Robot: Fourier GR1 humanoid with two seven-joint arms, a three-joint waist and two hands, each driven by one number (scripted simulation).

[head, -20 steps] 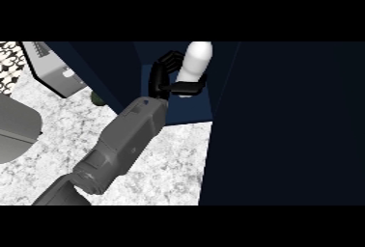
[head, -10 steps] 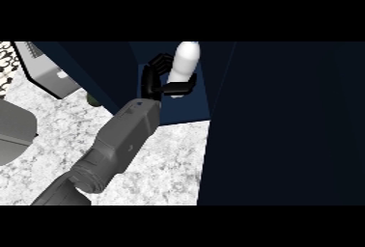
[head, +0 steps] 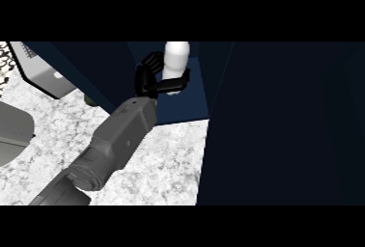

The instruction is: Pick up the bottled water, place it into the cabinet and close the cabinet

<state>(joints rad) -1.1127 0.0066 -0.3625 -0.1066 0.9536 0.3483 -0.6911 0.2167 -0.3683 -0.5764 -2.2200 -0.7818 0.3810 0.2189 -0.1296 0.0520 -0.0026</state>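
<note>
bottled water going into the cabinet

our hand (head: 158,81) has its fingers curled round the water bottle (head: 175,59) inside the cabinet (head: 182,103); letting go while it leans could topple it.

text: none legible | labels: none | numbers: none | signs: none

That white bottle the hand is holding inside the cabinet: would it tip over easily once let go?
Probably, if nudged: the bottle looks tall and narrow, so it likely tips and, being round, rolls. It appears stiff, keeping its shape where the left hand curls round it. Its weight can't be judged.
</note>
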